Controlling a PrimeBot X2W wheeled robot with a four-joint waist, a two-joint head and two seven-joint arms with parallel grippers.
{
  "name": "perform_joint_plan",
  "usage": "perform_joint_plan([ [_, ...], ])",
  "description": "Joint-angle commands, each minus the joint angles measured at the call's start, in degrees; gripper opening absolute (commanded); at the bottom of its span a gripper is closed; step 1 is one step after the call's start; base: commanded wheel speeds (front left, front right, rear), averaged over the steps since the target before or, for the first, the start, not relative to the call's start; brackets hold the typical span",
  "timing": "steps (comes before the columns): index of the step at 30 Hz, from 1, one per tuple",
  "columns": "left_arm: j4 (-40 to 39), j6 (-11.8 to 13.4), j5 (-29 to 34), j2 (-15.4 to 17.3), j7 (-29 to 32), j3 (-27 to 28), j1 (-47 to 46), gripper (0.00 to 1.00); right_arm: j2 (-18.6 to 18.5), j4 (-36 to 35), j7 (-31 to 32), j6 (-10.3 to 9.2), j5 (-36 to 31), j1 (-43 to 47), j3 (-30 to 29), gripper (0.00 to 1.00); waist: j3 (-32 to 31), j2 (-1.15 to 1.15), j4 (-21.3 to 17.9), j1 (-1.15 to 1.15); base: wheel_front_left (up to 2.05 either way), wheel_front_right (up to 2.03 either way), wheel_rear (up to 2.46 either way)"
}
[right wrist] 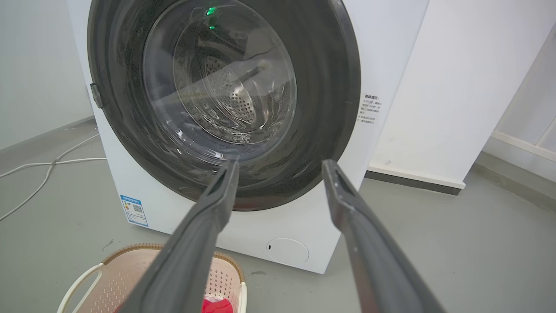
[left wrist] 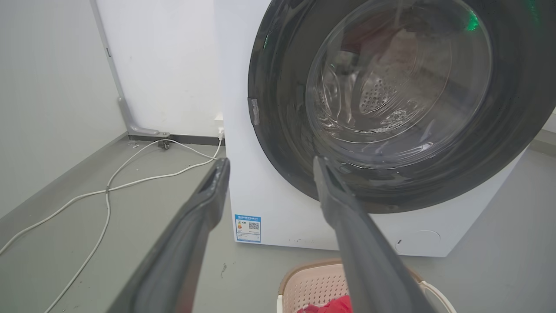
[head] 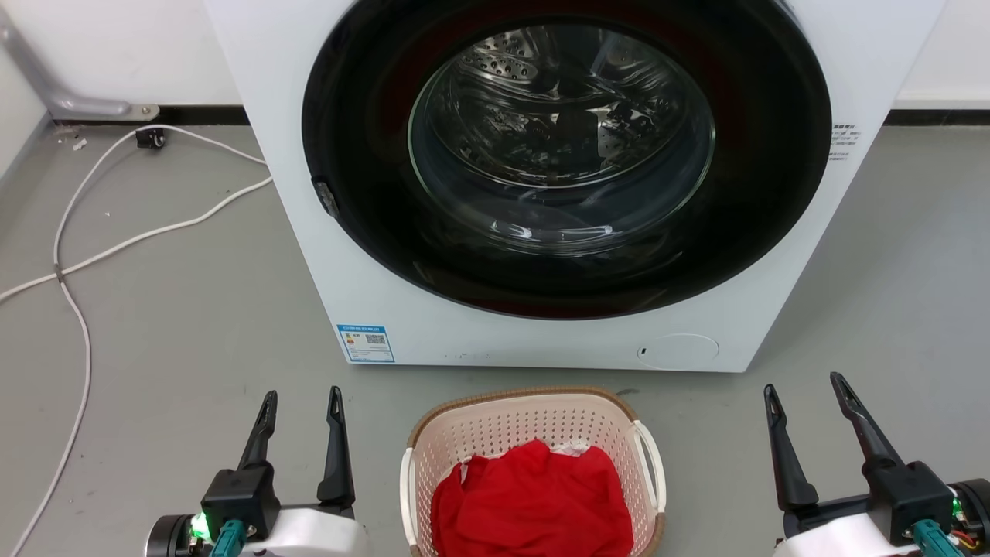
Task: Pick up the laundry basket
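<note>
The laundry basket (head: 517, 422), cream-pink and perforated with a brown woven-look rim and white side handles, stands on the floor at the bottom centre of the head view, holding red cloth (head: 534, 499). Its far rim also shows in the left wrist view (left wrist: 310, 282) and the right wrist view (right wrist: 117, 271). My left gripper (head: 302, 406) hovers open to the basket's left, nothing between its fingers. Well off to the basket's right, my right gripper (head: 806, 391) is open and empty too. Both point toward the washing machine.
A white front-loading washing machine (head: 387, 232) with a shut dark round door (head: 564, 155) stands just beyond the basket. White cables (head: 77, 255) trail over the grey floor at the left. A white wall (right wrist: 456, 87) rises behind on the right.
</note>
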Motion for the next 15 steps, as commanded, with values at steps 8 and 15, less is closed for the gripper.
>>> perform_joint_plan([
  [8, 4.48, -1.78, 1.14, 0.13, -0.16, -0.23, -4.95, 1.0, -0.16, 1.71, -0.11, -0.04, -0.12, -4.24, 0.66, 1.0, 4.4, 0.0, -0.06, 0.0, 0.0, 0.0, 0.0],
  [15, 12.8, -3.38, 1.87, 0.12, -0.16, -1.06, -13.07, 1.0, -0.15, 9.3, -0.11, -0.04, -1.81, -11.67, 2.19, 1.0, 12.48, 0.0, 0.15, 0.0, 0.0, 0.0, 0.0],
])
